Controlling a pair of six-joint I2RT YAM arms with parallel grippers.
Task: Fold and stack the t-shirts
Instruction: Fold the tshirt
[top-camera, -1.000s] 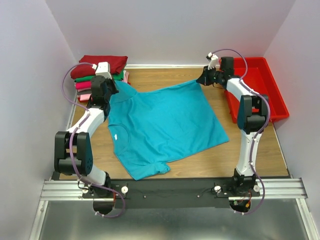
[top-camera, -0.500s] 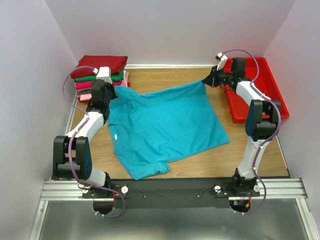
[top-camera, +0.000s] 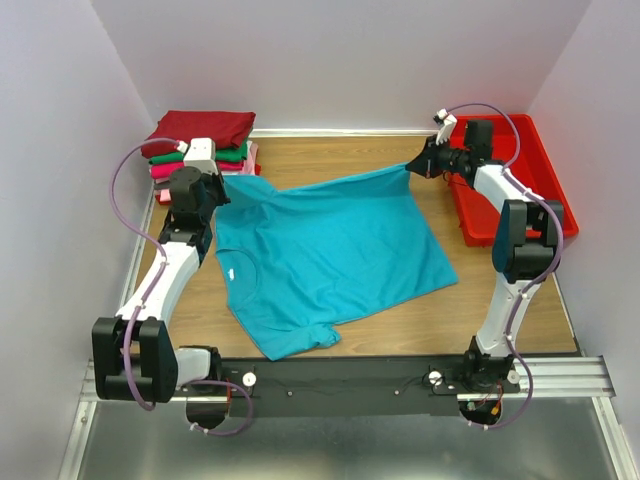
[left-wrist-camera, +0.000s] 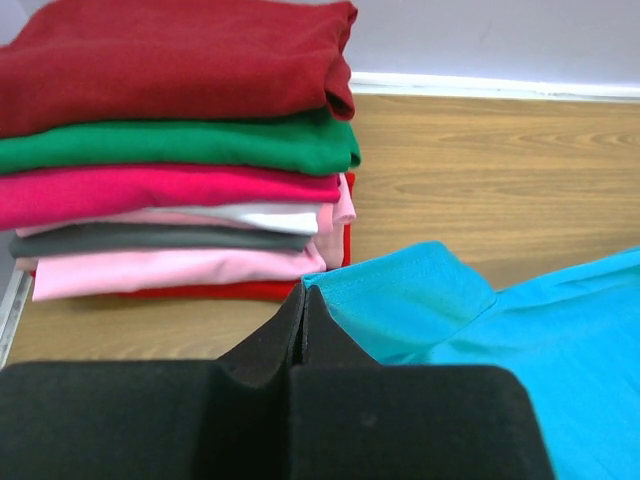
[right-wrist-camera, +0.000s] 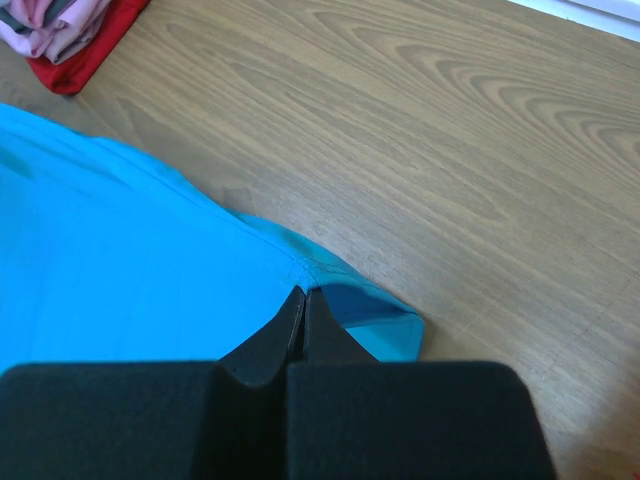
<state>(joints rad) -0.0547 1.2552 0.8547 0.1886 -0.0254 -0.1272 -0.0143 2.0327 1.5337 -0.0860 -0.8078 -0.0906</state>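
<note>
The teal t-shirt (top-camera: 330, 250) lies spread on the wooden table, its far edge pulled taut between my two grippers. My left gripper (top-camera: 218, 178) is shut on its far left sleeve (left-wrist-camera: 400, 300), right beside the stack of folded t-shirts (top-camera: 200, 150): dark red on top, then green, magenta and light pink (left-wrist-camera: 170, 160). My right gripper (top-camera: 412, 166) is shut on the far right hem corner (right-wrist-camera: 350, 300), lifted slightly off the table.
A red plastic bin (top-camera: 520, 180) stands at the far right, under my right arm. White walls close the table on three sides. Bare wood (top-camera: 330, 155) shows behind the shirt and at the near right (top-camera: 500, 320).
My right gripper has pulled the hem corner right. My left gripper has drawn the sleeve a little toward the near side. The shirt's far edge is now stretched.
</note>
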